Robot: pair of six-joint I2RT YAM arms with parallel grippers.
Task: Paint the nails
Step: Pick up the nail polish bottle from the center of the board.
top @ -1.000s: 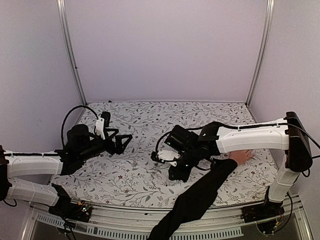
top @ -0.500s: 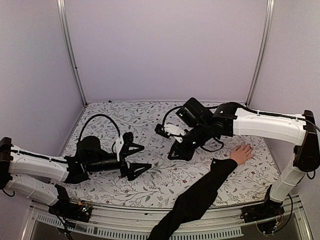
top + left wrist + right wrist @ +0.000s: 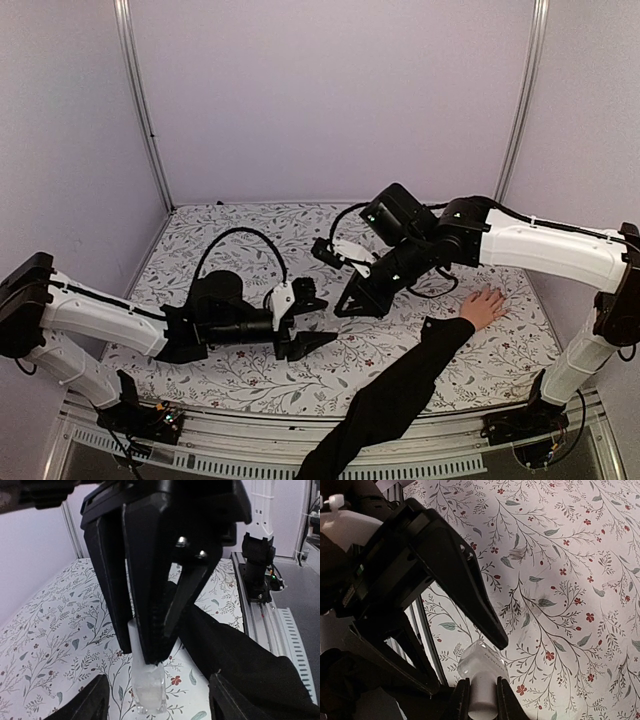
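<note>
A small pale translucent bottle (image 3: 482,661) with a white cap (image 3: 483,700) hangs over the floral cloth, and my right gripper (image 3: 482,682) is shut on the cap. In the left wrist view the bottle (image 3: 148,690) sits between the spread fingers of my left gripper (image 3: 158,676), with a gap on each side, so that gripper is open. From above, the left gripper (image 3: 316,320) meets the right gripper (image 3: 347,306) mid-table. A light-skinned hand (image 3: 485,306) in a black sleeve (image 3: 400,390) lies flat at the right. Its nails are too small to make out.
The sleeve (image 3: 240,655) passes just right of the bottle. Metal frame posts (image 3: 140,110) and pale walls enclose the table. A rail (image 3: 260,460) with the arm bases runs along the near edge. The floral cloth (image 3: 250,235) covers the tabletop.
My left arm has swung right to mid-table, set its fingers either side of the bottle, and narrowed them. My right arm has lifted the bottle away from the sleeve towards the centre.
</note>
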